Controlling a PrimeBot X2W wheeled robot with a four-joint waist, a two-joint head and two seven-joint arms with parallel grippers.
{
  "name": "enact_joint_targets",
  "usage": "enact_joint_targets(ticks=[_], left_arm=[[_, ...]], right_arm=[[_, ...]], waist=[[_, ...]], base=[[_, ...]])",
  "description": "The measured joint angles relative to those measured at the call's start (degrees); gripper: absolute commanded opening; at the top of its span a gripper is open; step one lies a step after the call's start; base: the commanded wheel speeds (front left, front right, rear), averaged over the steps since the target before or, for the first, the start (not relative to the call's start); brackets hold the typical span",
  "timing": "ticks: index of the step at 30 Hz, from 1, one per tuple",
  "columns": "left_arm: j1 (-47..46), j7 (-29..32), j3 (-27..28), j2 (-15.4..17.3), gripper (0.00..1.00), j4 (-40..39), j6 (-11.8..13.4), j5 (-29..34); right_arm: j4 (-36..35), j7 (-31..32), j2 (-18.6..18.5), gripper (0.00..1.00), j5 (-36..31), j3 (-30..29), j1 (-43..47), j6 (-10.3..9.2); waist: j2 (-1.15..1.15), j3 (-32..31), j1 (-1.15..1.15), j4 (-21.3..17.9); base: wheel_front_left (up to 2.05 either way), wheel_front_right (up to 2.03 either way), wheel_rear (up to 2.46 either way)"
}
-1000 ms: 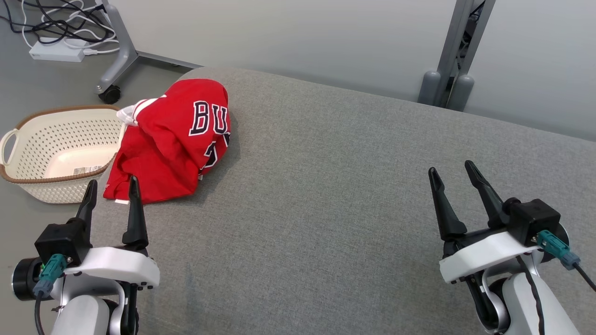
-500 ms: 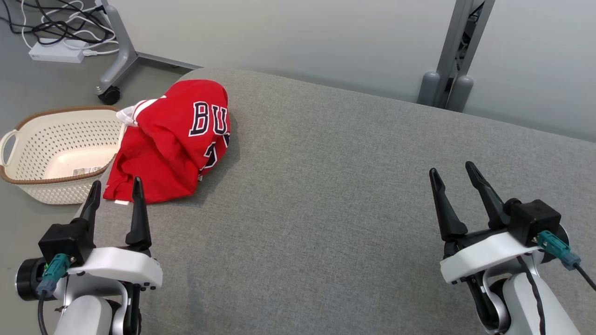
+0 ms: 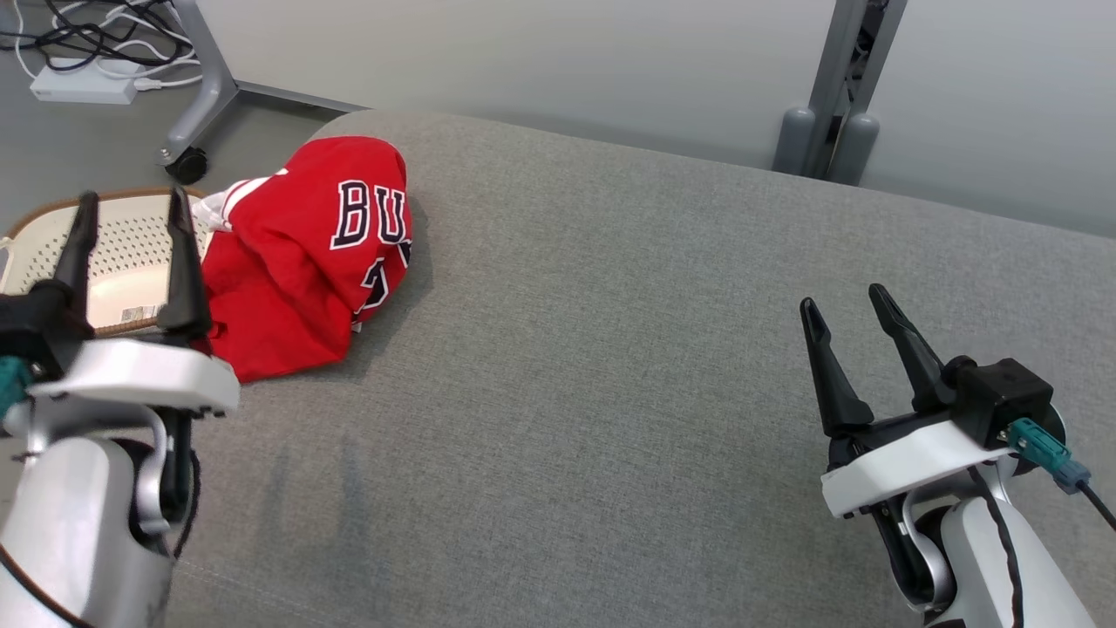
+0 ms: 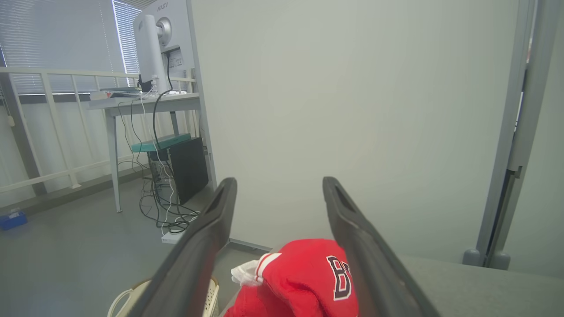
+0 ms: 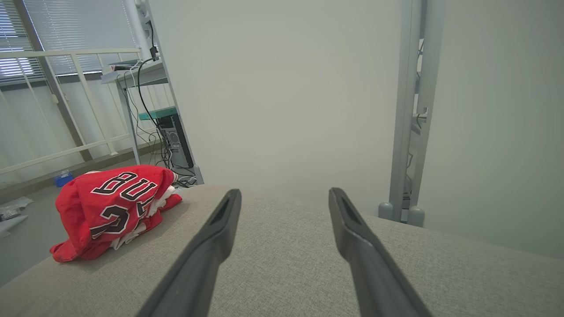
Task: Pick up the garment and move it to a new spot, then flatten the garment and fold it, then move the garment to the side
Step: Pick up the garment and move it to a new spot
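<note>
The left gripper (image 3: pixel 132 199) has lifted and pushed forward over the last second. It was low at the near edge of the grey surface (image 3: pixel 610 349); now it is raised, its tips showing in front of the basket (image 3: pixel 30 216) in the head view. The head camera has shifted a little too, so the jersey's slight slide across that view is not a real move. The jersey (image 3: pixel 305 253) lies in a crumpled red heap at the surface's far left corner, beside the basket. Nothing is touching it.

The left fingers are spread wide and hold nothing. In the left wrist view the jersey sits low between them, so the gripper is probably short of the cloth and above it, though height is hard to judge from here. The right gripper (image 3: pixel 841 298) hangs over the near right of the surface, well apart from the jersey, with its fingers also spread and empty.

The change reads as the start of the reach, and the pick-up has not yet begun.
</note>
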Motion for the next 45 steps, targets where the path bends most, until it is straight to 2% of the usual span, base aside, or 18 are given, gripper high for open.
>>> enact_joint_targets(ticks=[4, 10, 19, 24, 25, 26, 27, 30, 34, 38, 42, 45], left_arm=[[-6.22, 2.97, 0.91, 2.38, 1.00, 3.49, -1.05, -0.37], [-13.13, 6.25, 1.15, 4.66, 1.00, 16.63, -4.34, -2.55], [-19.14, 7.80, 1.35, 2.97, 1.00, 38.90, -8.05, -6.55], [-22.04, 7.30, 1.59, 2.03, 1.00, 46.71, -9.48, -8.03], [-22.60, 6.50, 1.63, 1.94, 0.87, 47.62, -9.76, -8.13], [-23.30, 6.27, 1.79, 1.92, 0.37, 48.70, -10.27, -8.54], [-23.90, 5.94, 1.77, 1.91, 0.00, 49.59, -10.74, -8.68], [-25.14, 3.82, 1.37, 1.92, 0.00, 51.54, -11.55, -8.55], [-27.97, -2.02, 0.86, 3.42, 0.00, 51.82, -11.34, -7.31], [-30.06, -4.76, 1.09, 4.48, 0.00, 50.79, -11.04, -7.09], [-31.05, -6.45, 1.32, 5.93, 0.00, 46.44, -10.43, -6.04], [-30.53, -6.94, 1.64, 5.78, 0.00, 40.73, -9.53, -5.42]], right_arm=[[-0.45, 0.27, -0.30, 1.00, -0.07, 0.90, -0.67, 0.00], [-0.87, 0.66, -0.80, 1.00, -0.05, 2.00, -2.86, 0.00], [-0.60, 0.55, -1.72, 1.00, 0.04, 2.77, -5.05, 0.00], [-0.43, 0.14, -1.80, 1.00, 0.33, 3.07, -6.16, 0.00], [-0.33, 0.15, -1.78, 1.00, 0.36, 3.16, -6.21, 0.00], [-0.21, 0.14, -1.75, 1.00, 0.40, 3.23, -6.21, 0.00], [-0.10, 0.12, -1.75, 1.00, 0.45, 3.23, -6.34, 0.00], [0.41, -0.14, -1.71, 1.00, 0.68, 3.24, -7.04, 0.00], [1.19, -0.45, -1.74, 1.00, 0.90, 3.21, -7.05, 0.00], [1.70, -0.93, -1.59, 1.00, 1.04, 3.07, -7.00, 0.00], [1.82, -1.68, -1.44, 1.00, 1.32, 2.72, -6.58, 0.00], [1.78, -1.91, -1.29, 1.00, 1.32, 1.81, -5.60, 0.00]], waist=[[0.00, 1.46, 0.00, -1.36], [0.00, 4.46, 0.00, -4.22], [0.00, 9.92, 0.00, -7.79], [0.00, 11.97, 0.00, -8.81], [0.00, 12.24, 0.00, -8.90], [0.00, 12.46, 0.00, -8.96], [0.00, 12.63, 0.00, -8.97], [0.00, 12.80, 0.00, -8.78], [0.00, 12.41, 0.00, -8.32], [0.00, 11.11, 0.00, -7.95], [0.00, 9.31, 0.00, -7.73], [0.00, 7.83, 0.00, -7.46]], base=[[0.00, 0.00, 0.00], [0.00, 0.00, 0.00], [0.00, 0.00, 0.00], [0.00, 0.00, 0.00], [0.00, 0.00, 0.00], [0.00, 0.00, 0.00], [0.00, 0.00, 0.00], [0.00, 0.00, 0.00], [0.00, 0.00, 0.00], [0.00, 0.00, 0.00], [0.00, 0.00, 0.00], [0.00, 0.00, 0.00]])
